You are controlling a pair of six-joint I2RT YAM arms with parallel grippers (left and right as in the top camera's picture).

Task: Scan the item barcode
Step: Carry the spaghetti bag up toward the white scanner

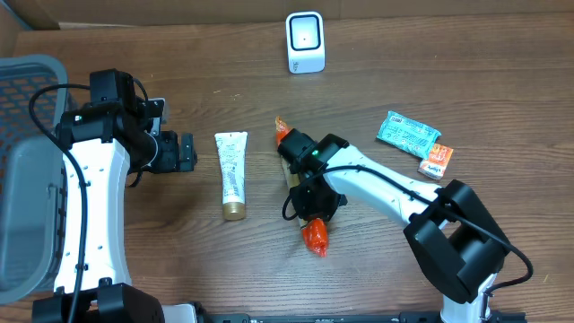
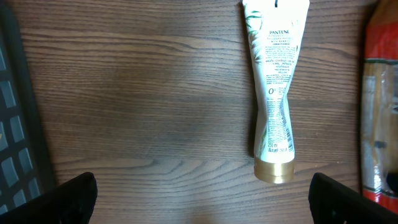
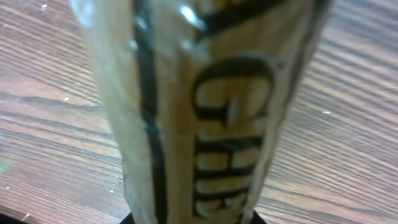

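Observation:
The item, a long clear snack packet with orange ends [image 1: 314, 235], lies on the wooden table at centre. My right gripper [image 1: 309, 193] is down over its middle and shut on it. In the right wrist view the packet [image 3: 199, 106] fills the frame with bold black lettering, and the right gripper [image 3: 193, 219] has its dark fingers pressed against both sides at the bottom edge. The white barcode scanner [image 1: 305, 41] stands at the far edge. My left gripper [image 1: 179, 151] hovers open left of a tube, and the left gripper [image 2: 202, 202] holds nothing.
A white Pantene tube with a gold cap [image 1: 232, 173] lies between the arms, also in the left wrist view [image 2: 273, 93]. A grey basket [image 1: 27, 161] sits at the left edge. A teal packet [image 1: 408, 133] and a small orange packet [image 1: 437, 160] lie at the right.

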